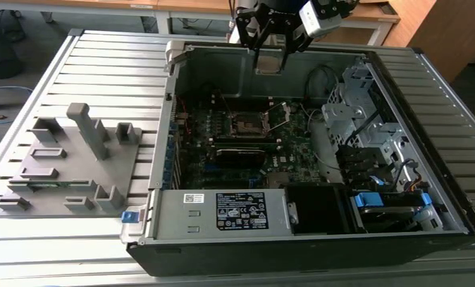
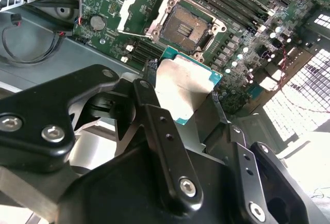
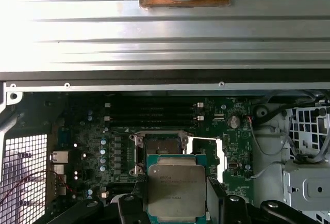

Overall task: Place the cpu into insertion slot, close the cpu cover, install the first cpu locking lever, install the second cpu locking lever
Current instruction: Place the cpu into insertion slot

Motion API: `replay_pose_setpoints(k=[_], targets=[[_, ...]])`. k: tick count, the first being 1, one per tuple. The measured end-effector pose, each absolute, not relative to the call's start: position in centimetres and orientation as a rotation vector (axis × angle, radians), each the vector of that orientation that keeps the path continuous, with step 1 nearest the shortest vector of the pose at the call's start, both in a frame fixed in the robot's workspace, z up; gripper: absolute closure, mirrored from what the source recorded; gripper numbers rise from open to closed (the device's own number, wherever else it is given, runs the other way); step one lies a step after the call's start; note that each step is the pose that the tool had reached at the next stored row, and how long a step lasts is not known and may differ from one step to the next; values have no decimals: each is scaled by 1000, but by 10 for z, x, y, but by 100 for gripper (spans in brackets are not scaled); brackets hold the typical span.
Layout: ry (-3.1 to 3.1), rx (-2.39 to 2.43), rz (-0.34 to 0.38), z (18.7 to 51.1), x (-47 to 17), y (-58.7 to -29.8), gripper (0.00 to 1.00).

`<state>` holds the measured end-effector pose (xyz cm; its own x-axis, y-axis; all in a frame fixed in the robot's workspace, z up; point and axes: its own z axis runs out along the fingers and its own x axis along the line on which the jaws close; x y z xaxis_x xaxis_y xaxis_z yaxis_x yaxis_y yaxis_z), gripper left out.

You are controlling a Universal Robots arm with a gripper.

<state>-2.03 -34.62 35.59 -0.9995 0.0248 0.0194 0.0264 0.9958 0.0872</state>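
A slatted metal surface (image 1: 101, 66) by wooden desks (image 1: 197, 6) bears the open computer case (image 1: 301, 254) in the exterior view, the tool (image 1: 271, 60) poised upper centre; in both wrist views it is clamped on the cpu (image 2: 183, 87) near the insertion slot (image 2: 188, 28), cpu cover (image 2: 142, 10) seemingly raised.

Black jointed hand (image 2: 183, 97) studded with silver screws (image 2: 187, 185).

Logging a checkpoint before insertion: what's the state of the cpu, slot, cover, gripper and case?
cpu: held between the gripper fingers, above the board, not seated.
gripper: shut on the cpu.
insertion slot: empty and uncovered.
cpu cover: swung open, off the slot.
computer case: lying on its side, panel off, inside exposed.
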Motion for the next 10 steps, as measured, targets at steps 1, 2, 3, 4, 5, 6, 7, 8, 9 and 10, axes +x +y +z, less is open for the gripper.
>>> replay_pose_setpoints(k=[1, 2, 3, 4, 5, 6, 7, 8, 9, 10], targets=[[-3120, -40, -137, 356, -20, -346, 46], [-3120, -40, -137, 356, -20, -346, 46], [-3120, -40, -137, 356, -20, -346, 46], [-3120, -40, -137, 356, -20, -346, 46], [-3120, -40, -137, 355, -20, -346, 46], [-3120, -40, -137, 355, -20, -346, 46], [-3120, -40, -137, 355, -20, -346, 46], [-3120, -40, -137, 355, -20, -346, 46], [-3120, -40, -137, 355, -20, -346, 46], [-3120, -40, -137, 355, -20, -346, 46]])
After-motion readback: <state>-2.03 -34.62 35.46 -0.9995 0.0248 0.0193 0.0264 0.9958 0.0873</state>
